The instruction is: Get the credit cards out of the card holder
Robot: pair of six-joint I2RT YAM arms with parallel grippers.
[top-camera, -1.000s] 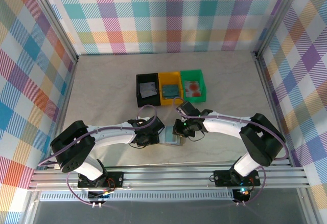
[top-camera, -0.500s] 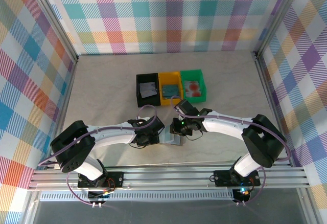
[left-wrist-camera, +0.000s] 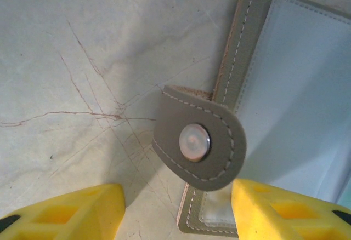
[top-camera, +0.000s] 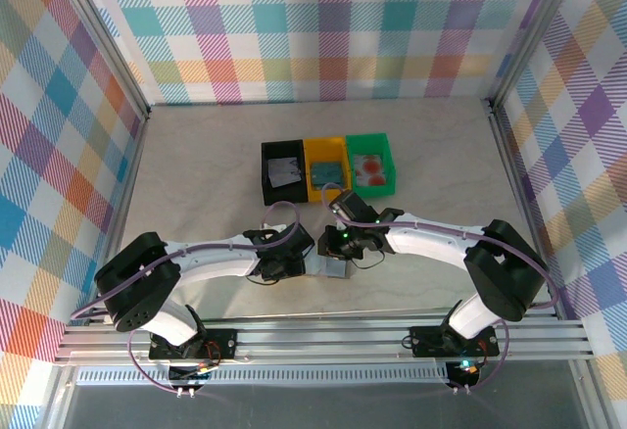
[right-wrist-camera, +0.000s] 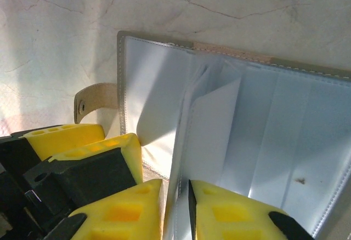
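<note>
You are handling a light, limp card holder (top-camera: 336, 268) lying open near-centre: left gripper (left-wrist-camera: 178, 212) straddling its snap tab (left-wrist-camera: 198, 141), jaws apart; right gripper (right-wrist-camera: 175, 201) slightly open around a slippery inner leaf (right-wrist-camera: 211, 125), probably the best hold.

You have bare table (top-camera: 196, 184) either side of the card holder (top-camera: 337, 270), while the three trays (top-camera: 325, 142) stand beyond it.

Card holder (left-wrist-camera: 290, 97): grey-tan border, white stitching, pale blue-grey panels, silver snap (left-wrist-camera: 194, 142). Left fingers (left-wrist-camera: 71, 212) yellow. Worktop (top-camera: 196, 174) beige, marbled. Black tray (top-camera: 282, 170), yellow tray (top-camera: 325, 166), green tray (top-camera: 371, 163). Walls (top-camera: 323, 27) pastel plaid.
</note>
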